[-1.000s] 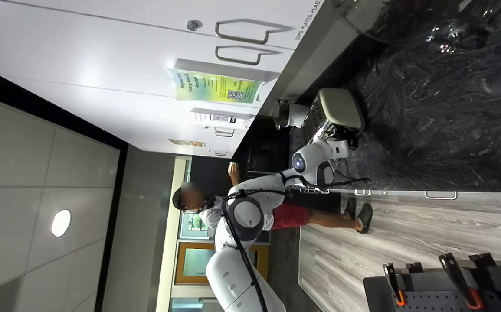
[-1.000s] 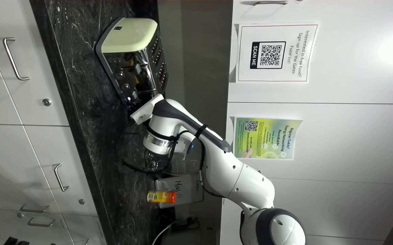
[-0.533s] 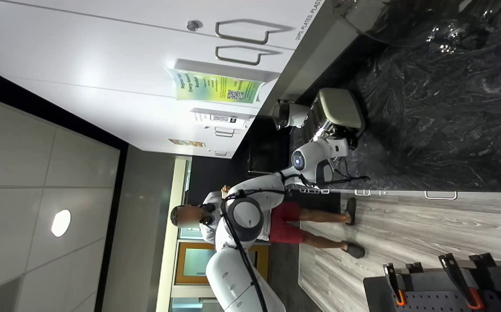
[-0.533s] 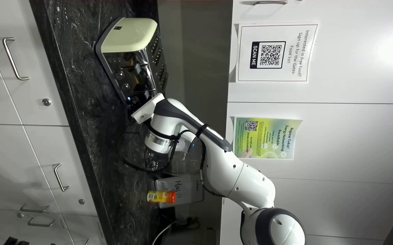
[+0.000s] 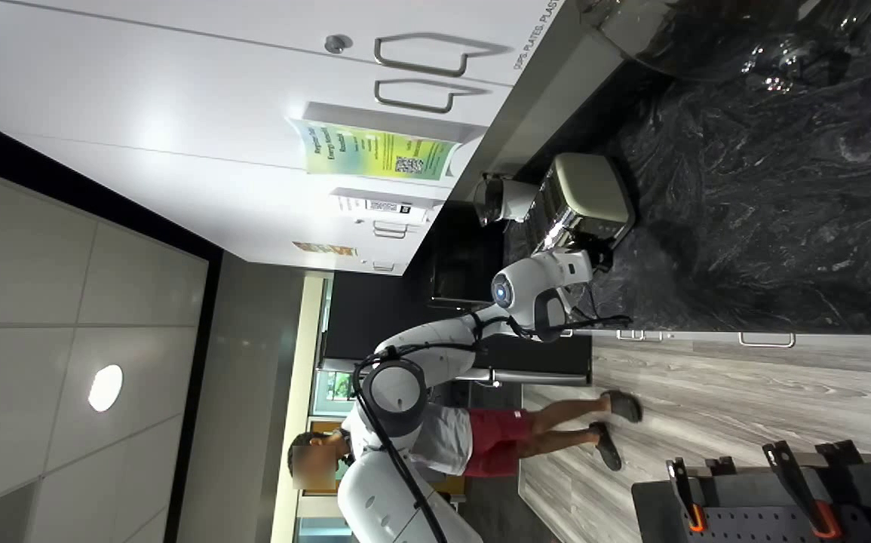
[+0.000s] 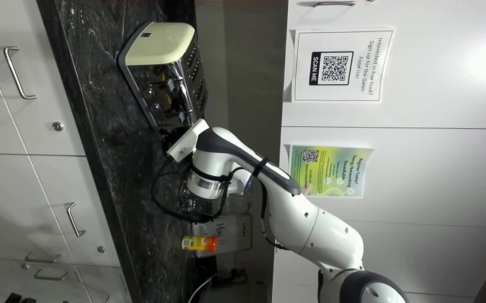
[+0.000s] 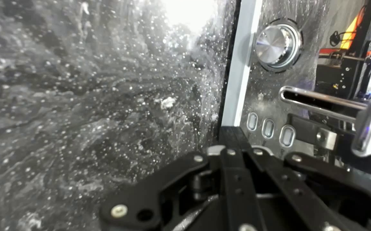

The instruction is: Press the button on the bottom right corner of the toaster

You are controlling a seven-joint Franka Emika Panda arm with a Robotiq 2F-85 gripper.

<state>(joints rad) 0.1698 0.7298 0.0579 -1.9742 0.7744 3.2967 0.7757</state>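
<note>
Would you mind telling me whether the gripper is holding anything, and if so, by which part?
Nothing is held: in the wrist view the gripper is shut, its jaws together with nothing between them, close to the toaster.

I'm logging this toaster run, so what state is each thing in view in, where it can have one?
Toaster: upright on the counter.
Gripper: shut, by the toaster's lower edge; contact unclear.
Buttons: the three showing look unlit.
Knob: setting unclear.
Lever: looks raised.
Jar: upright, capped.
Whiteboard: written on.
Cabinets: shut.
Ceiling light: lit.
</note>
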